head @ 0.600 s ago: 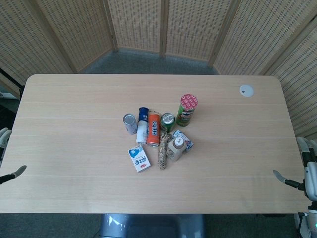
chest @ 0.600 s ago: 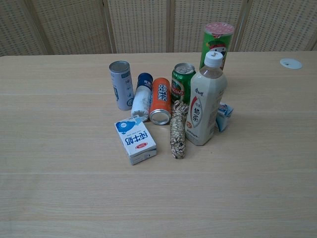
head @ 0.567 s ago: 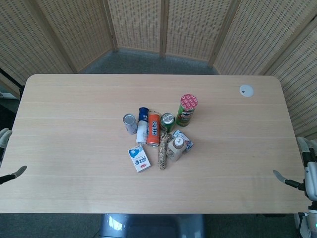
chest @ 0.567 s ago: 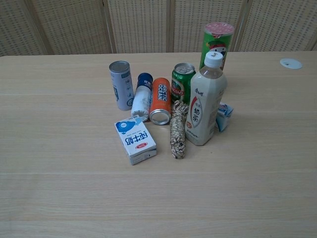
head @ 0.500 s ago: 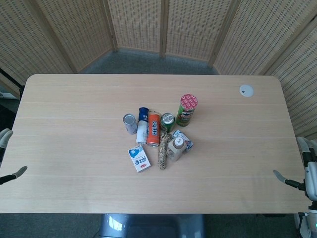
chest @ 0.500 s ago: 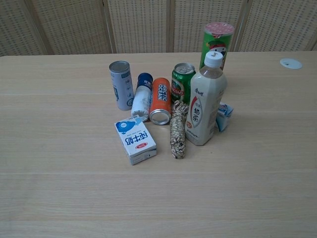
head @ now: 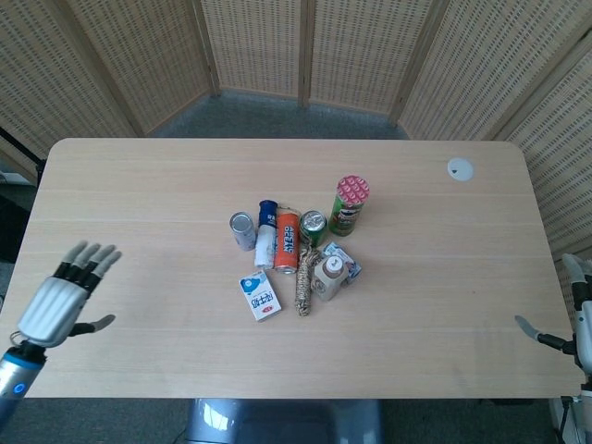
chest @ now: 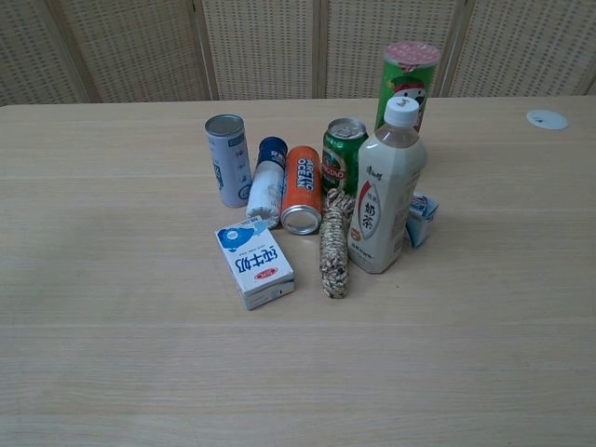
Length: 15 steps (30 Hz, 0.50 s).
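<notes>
Nearest left hand, fingers spread, empty: flat white-blue milk carton; right hand's fingers unclear.

orange can, green can, blue-white carton, speckled beige rope

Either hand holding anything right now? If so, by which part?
Nothing is held. The left hand hovers over the table's left side, fingers spread. The right hand is only partly visible at the table's right edge.
</notes>
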{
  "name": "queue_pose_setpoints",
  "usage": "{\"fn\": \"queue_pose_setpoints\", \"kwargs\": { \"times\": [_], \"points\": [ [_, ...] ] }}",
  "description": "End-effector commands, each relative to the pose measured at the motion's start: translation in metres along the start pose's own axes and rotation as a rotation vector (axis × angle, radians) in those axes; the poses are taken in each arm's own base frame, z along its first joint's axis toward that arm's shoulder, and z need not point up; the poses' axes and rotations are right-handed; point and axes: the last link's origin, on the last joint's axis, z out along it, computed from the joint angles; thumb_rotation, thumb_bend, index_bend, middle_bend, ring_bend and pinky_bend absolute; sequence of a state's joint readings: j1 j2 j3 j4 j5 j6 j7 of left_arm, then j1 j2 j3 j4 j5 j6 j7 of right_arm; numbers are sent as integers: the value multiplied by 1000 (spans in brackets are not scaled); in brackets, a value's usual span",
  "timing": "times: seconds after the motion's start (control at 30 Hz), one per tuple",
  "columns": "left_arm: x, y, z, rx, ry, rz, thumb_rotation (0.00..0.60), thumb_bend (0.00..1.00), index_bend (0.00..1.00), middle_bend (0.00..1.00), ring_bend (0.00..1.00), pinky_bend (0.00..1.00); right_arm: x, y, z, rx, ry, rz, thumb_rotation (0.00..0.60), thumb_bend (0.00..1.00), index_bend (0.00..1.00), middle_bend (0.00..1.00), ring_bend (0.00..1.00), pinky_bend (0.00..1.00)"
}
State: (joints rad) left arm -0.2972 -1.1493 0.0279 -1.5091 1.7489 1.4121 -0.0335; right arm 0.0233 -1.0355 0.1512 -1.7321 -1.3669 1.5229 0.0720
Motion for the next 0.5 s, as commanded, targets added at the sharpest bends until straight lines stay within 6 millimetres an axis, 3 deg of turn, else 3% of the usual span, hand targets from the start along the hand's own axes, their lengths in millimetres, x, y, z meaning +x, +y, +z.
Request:
{"fn": "queue_pose_setpoints", "kwargs": {
  "times": [0.03,0.27,0.5],
  "points": [
    [-13,47,55,-317,-87,150,600,0,0,0,0,0,1,0,0,1,3,6,476,0,0,0,0,0],
    [-46,107,104,-497,-238,271,600,0,0,0,0,0,3,4,2,-8,3,25,476,0,0,0,0,0],
    [-77,144,135,-466,-323,270,600,0,0,0,0,0,6,8,2,-11,-1,43,474,0,0,0,0,0]
  ]
}}
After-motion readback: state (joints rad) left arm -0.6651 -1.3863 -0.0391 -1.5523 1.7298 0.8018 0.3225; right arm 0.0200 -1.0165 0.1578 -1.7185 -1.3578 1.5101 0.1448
